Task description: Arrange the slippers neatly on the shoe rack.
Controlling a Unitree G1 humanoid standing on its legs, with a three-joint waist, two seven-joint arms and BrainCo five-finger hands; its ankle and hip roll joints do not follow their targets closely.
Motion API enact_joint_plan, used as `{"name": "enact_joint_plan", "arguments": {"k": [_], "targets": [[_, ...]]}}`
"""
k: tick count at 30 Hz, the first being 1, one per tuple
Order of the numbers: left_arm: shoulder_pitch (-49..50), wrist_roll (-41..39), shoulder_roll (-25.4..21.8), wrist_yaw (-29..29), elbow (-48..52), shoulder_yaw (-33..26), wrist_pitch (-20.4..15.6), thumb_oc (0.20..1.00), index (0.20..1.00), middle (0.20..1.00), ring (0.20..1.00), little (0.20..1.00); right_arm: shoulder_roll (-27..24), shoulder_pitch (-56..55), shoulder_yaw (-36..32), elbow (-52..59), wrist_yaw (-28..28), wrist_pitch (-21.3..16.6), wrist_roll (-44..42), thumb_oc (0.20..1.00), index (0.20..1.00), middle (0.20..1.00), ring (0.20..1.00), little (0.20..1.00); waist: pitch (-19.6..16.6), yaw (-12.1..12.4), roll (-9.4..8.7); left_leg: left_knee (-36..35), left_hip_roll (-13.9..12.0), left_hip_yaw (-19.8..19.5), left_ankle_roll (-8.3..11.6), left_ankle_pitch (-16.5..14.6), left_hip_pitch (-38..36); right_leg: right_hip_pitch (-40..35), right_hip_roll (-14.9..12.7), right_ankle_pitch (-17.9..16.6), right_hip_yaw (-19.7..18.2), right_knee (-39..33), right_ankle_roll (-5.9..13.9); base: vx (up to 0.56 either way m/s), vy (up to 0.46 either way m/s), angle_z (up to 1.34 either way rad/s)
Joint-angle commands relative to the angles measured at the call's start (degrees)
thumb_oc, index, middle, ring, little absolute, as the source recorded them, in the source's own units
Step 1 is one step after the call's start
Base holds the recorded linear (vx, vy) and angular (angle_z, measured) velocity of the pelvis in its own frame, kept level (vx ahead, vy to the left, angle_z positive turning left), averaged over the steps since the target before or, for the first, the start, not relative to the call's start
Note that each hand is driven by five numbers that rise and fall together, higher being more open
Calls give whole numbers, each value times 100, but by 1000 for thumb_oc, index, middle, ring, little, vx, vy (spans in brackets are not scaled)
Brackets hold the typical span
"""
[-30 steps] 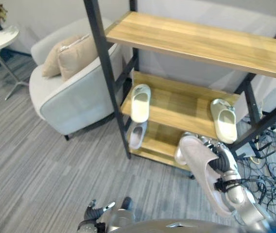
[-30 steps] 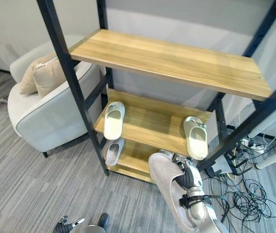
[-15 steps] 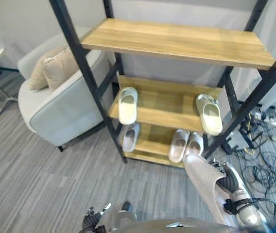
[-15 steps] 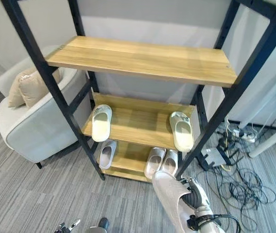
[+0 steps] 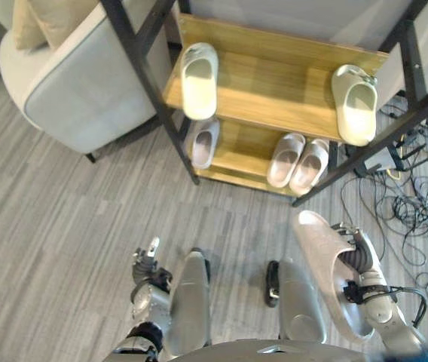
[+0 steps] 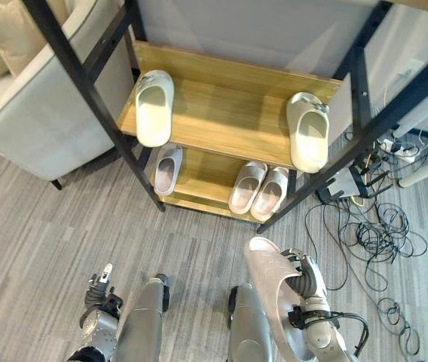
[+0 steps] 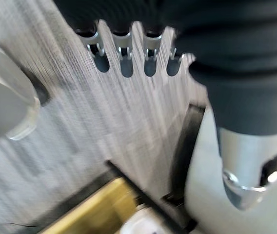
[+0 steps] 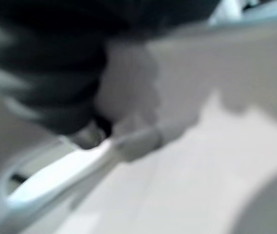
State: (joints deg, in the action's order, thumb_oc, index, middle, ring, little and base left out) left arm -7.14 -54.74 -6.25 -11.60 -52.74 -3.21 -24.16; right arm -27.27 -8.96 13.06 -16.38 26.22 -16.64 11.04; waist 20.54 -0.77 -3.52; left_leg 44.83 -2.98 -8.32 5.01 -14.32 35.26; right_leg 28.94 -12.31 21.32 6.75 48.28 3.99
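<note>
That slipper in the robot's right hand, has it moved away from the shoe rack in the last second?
Yes. The held slipper, gripped by the right hand, earlier overlapped the shoe rack's bottom shelf; now floor separates them, so it has backed away.

The black-framed shoe rack (image 6: 97,94) has honey-yellow wooden shelves with fine grain. Two pale cream foam slippers (image 6: 154,105) lie on the upper visible shelf, three pinkish-grey slippers (image 6: 246,185) on the lower. The pinkish-grey foam slipper (image 6: 270,290) in the silver, dark-tipped right hand (image 6: 304,280) matches them. The floor (image 6: 41,241) is streaked grey planking; the armchair (image 6: 33,113) is light grey with beige cushions.
</note>
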Motion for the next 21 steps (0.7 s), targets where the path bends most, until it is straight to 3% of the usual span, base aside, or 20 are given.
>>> {"name": "enact_joint_plan", "arguments": {"k": [1, 4, 5, 6, 7, 9, 21], "targets": [[40, -161, -90, -108, 115, 143, -341, 1000, 1000, 1000, 1000, 1000, -37, 225, 13, 182, 366, -210, -90, 200, 200, 200, 200, 200, -182, 81, 74, -13, -226, -381, 7, 58, 38, 22, -66, -23, -337, 85, 20, -98, 29, 15], [-92, -302, -83, -92, 122, 172, -345, 1000, 1000, 1000, 1000, 1000, -58, 479, 49, 193, 483, -212, -148, 200, 200, 200, 200, 200, -84, 112, 46, 412, -72, -437, -4, -50, 530, 409, -123, 118, -361, 415, -48, -77, -6, 20], [-213, -313, -111, -111, 171, 227, -341, 1000, 1000, 1000, 1000, 1000, -101, 707, 108, 171, 586, -170, -100, 200, 200, 200, 200, 200, -30, 129, 30, 861, 23, -468, -4, -324, 939, 795, -133, 377, -450, 819, -68, -24, -3, 28], [-282, -374, -104, -102, 148, 216, -348, 1000, 1000, 1000, 1000, 1000, -105, 827, 120, 155, 655, -148, -74, 200, 200, 200, 200, 200, -66, 125, 29, 1079, 71, -474, -21, -369, 1267, 1117, -146, 431, -494, 1004, -90, -24, -3, 22], [-282, -375, -104, -101, 148, 216, -348, 1000, 1000, 1000, 1000, 1000, -105, 828, 121, 154, 655, -148, -74, 200, 200, 200, 200, 200, -74, 124, 28, 1084, 72, -473, -21, -371, 1278, 1129, -146, 433, -496, 1010, -89, -97, 38, 18], [-473, -474, -144, -221, 273, 264, -425, 1000, 1000, 1000, 1000, 1000, -203, 1327, 117, 127, 939, -77, 50, 200, 200, 200, 200, 200, -134, 128, 47, 1637, 225, -539, -87, -430, 2313, 2274, -127, 545, -709, 1651, -117, -114, 64, 0], [-1111, -1170, -108, -246, 676, 333, -521, 1000, 1000, 1000, 1000, 1000, -168, 2504, -167, 83, 1290, 61, -148, 200, 200, 200, 200, 200, -380, 35, 72, 3375, 624, -668, -171, -778, 4911, 5107, -255, 917, -1290, 3759, -177, 30, 32, 6]]}}
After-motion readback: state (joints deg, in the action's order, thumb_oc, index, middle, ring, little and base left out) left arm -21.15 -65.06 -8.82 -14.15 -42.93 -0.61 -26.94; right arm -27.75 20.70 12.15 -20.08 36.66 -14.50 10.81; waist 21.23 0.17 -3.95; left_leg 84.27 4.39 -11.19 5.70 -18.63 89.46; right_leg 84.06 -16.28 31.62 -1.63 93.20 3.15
